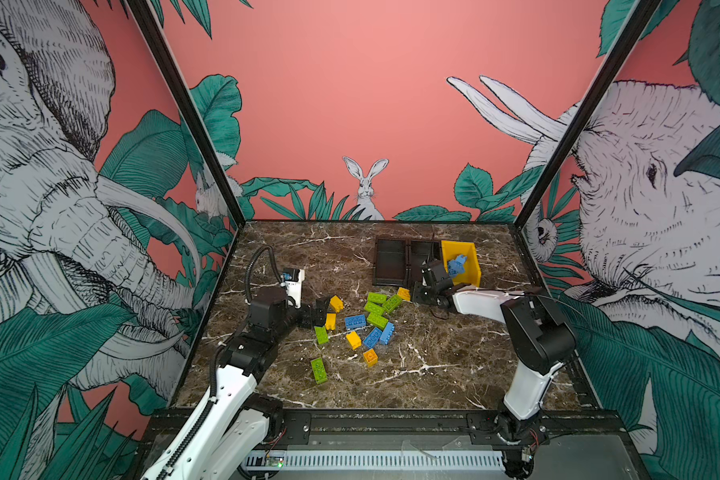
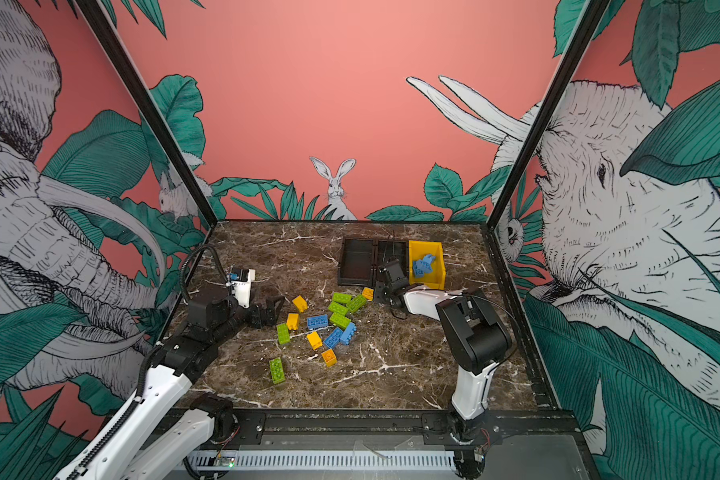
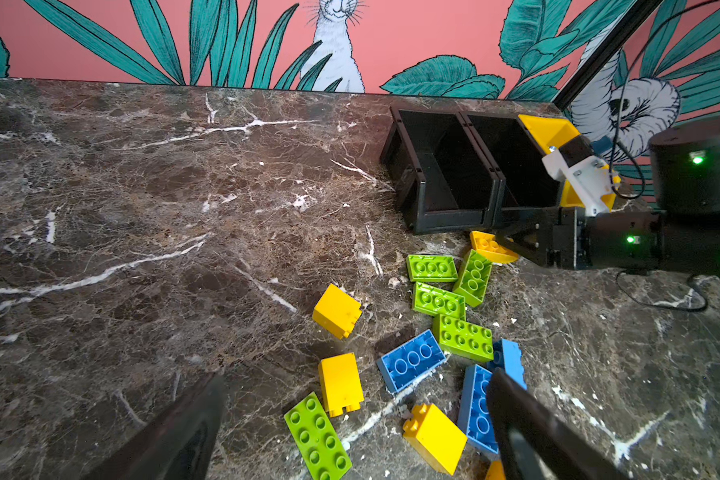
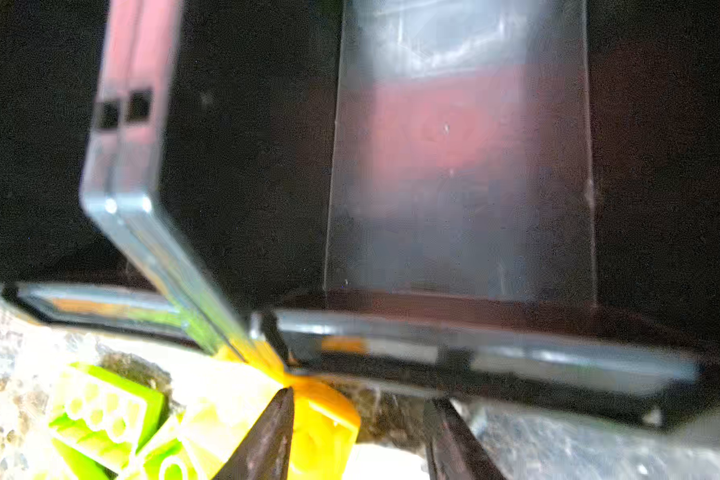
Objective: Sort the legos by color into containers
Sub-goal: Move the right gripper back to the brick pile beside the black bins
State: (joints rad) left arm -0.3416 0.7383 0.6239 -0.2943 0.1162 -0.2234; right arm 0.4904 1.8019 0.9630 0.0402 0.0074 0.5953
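Loose legos lie mid-table in both top views: green ones point(image 1: 377, 309), blue ones point(image 1: 355, 321) and yellow ones point(image 1: 336, 303). Two joined black containers point(image 1: 377, 262) stand at the back, with a yellow container point(image 1: 472, 259) beside them holding blue legos point(image 1: 457, 264). My right gripper point(image 1: 415, 292) is low in front of the black containers. Its jaws are part-way closed, with one finger over a yellow lego point(image 4: 325, 424). My left gripper point(image 3: 356, 419) hangs wide open at the pile's left edge, holding nothing.
A single green lego point(image 1: 319, 370) and an orange-yellow one point(image 1: 370, 356) lie nearer the front. The right arm's elbow point(image 1: 537, 328) rises over the table's right side. Patterned walls close off the left, back and right. A black rail point(image 1: 391, 419) runs along the front.
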